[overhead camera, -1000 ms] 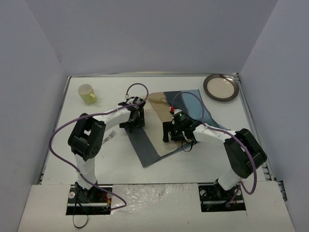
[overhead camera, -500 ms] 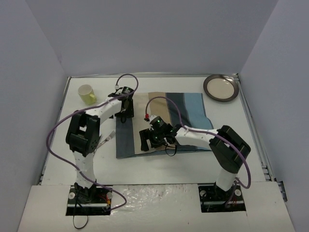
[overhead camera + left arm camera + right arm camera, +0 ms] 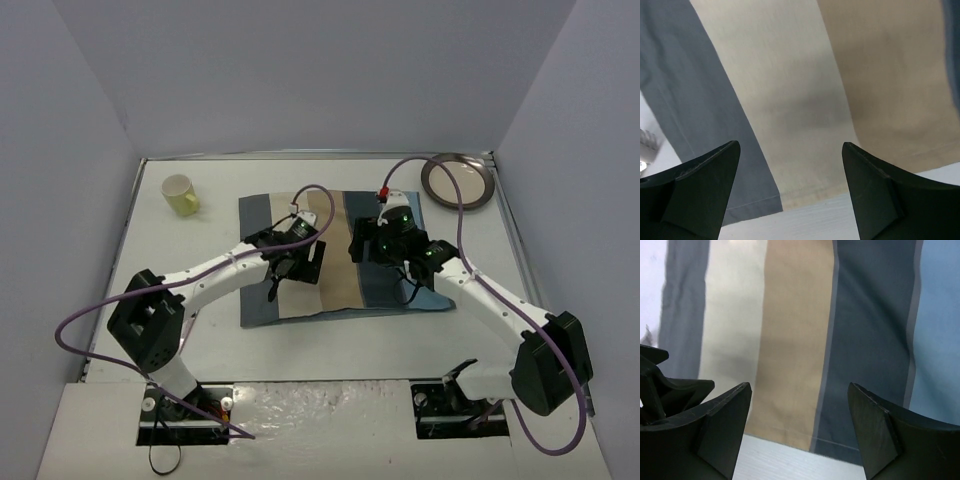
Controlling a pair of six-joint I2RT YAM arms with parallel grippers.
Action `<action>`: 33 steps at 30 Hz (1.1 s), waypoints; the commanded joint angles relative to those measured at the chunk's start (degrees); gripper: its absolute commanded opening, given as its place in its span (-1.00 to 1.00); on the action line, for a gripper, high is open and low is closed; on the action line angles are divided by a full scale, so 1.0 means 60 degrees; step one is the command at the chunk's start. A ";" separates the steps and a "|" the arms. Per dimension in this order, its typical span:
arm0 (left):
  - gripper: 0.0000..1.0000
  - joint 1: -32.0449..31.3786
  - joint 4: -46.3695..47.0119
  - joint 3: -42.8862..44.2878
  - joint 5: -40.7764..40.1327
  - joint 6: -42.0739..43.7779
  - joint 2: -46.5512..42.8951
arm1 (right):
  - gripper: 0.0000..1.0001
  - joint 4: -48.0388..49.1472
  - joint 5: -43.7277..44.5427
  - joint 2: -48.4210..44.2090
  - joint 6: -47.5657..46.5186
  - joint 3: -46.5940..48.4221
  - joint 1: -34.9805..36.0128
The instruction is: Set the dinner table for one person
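Left fingers (image 3: 700,190) and right fingers (image 3: 880,430) both spread, empty, over the placemat (image 3: 345,280). Imo we lift straight up w/o snagging it, then centre the plate (image 3: 458,180) there.

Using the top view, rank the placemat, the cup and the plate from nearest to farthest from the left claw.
1. Striped placemat: in the centre, directly under the left claw.
2. Yellow cup: far-left corner.
3. Plate: far-right corner, clearly the farthest.
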 commanded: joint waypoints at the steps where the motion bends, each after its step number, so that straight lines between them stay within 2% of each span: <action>1: 0.58 0.0021 0.0170 -0.0968 -0.0008 -0.0432 -0.0244 | 0.43 -0.0173 -0.0291 0.0131 0.0493 -0.0813 0.0074; 8: 0.57 0.0035 -0.0145 -0.1888 -0.0464 -0.0661 0.0018 | 0.38 0.0318 -0.0707 0.0521 0.1071 -0.2080 0.0103; 17: 0.57 0.0099 -0.0859 -0.2412 -0.1208 -0.0989 0.0175 | 0.40 0.0305 -0.0882 0.1114 0.1697 -0.2707 0.0962; 21: 0.57 0.0337 -0.1113 -0.2742 -0.1386 -0.1230 0.0087 | 0.41 0.0320 -0.1526 0.1339 0.1891 -0.2803 0.1172; 28: 0.57 0.0844 -0.1382 -0.2986 -0.1765 -0.1380 -0.0234 | 0.43 0.0195 -0.1606 0.1145 0.1838 -0.2701 0.1250; 33: 0.57 0.0829 -0.1458 -0.2995 -0.2149 -0.1389 -0.0469 | 0.45 -0.0352 -0.0834 0.0116 0.1707 -0.2377 0.0850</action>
